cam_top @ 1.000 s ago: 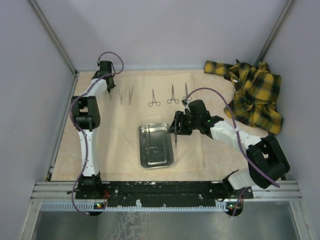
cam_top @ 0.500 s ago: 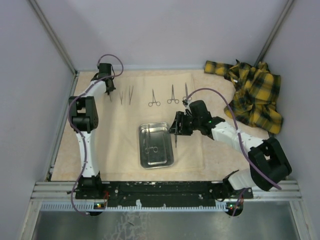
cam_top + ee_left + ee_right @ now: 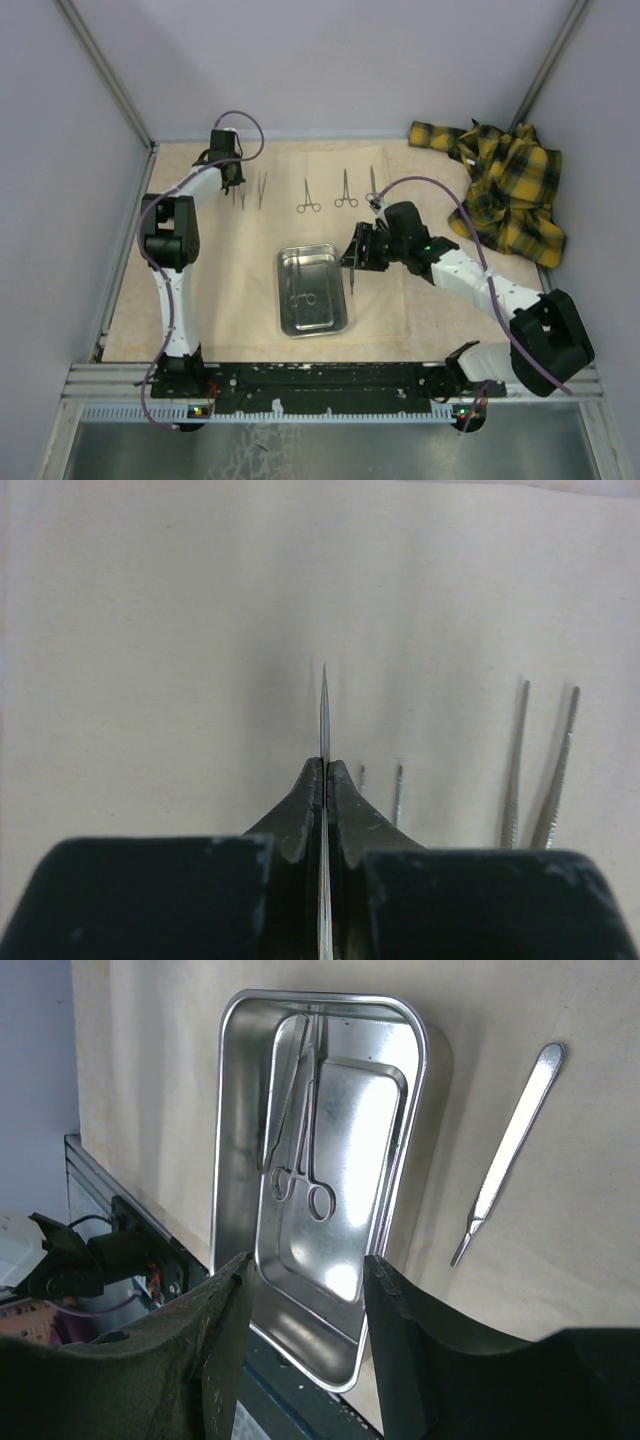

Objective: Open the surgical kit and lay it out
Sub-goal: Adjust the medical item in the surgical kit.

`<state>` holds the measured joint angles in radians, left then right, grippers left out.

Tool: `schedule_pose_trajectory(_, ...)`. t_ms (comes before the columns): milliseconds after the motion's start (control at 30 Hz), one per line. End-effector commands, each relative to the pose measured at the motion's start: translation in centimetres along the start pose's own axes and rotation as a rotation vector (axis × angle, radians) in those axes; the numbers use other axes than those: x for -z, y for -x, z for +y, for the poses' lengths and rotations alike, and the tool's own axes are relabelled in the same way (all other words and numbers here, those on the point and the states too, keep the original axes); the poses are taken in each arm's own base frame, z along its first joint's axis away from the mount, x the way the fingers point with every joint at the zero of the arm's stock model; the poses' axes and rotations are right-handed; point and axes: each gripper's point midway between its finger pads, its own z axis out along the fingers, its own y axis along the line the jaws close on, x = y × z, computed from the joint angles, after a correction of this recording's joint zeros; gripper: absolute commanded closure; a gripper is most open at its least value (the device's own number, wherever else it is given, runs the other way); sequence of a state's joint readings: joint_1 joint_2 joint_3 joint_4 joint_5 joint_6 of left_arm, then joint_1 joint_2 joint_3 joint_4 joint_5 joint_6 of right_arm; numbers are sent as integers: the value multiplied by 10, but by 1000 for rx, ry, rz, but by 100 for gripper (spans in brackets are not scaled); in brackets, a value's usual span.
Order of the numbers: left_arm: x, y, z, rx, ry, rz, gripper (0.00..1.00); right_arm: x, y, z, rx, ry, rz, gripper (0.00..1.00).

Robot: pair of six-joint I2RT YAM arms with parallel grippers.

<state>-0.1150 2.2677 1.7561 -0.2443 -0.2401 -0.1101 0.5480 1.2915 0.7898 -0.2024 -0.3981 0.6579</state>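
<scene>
My left pincer [image 3: 325, 778] is clamping a thin steel instrument [image 3: 324, 705] above the beige wrap [image 3: 150, 630]; I am aiming to lay it flat, parallel to the long tweezers [image 3: 515, 760] just right of my tips

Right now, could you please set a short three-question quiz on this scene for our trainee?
1. True or false: the right pincer is shut on an instrument.
2. Multiple choice: where does the scalpel handle lie? A, inside the steel tray; B, on the beige cloth beside the tray; C, across the tray's rim.
3. Fill in: the thin metal instrument seen edge-on is clamped by the ____ pincer.

Key: 1 false, its fingers stand apart above the tray; 2 B; 3 left pincer.
</scene>
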Motion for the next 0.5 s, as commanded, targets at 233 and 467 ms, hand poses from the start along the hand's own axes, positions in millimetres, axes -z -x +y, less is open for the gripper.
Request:
schedule_pose_trajectory(233,11,31,-3,-89,-14,-89,99,8,2,10,20,35,-24,52)
schedule_pose_trajectory(467,5,30,8,-113,1,-69,98,9,3,11,23,38,-23,52)
